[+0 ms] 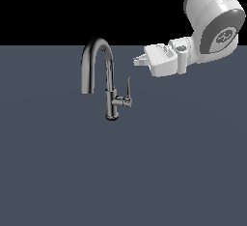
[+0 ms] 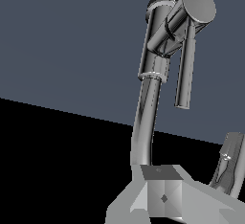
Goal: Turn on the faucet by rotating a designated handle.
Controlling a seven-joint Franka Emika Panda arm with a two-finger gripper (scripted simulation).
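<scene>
Handle (image 1: 129,87) rod upright beside faucet (image 1: 110,82) body; end effector (image 1: 137,61) apart, jaw opening indiscernible.

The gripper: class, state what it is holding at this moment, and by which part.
Nothing. The gripper hangs apart from the faucet, above its handle, touching neither.

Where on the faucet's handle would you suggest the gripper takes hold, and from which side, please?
Probably the upper half of the handle, the thin rod standing upright off a short stub on the faucet. The free end gives most leverage. The gripper sits up on the exterior view's right, so come from there, fingers straddling the rod.
</scene>
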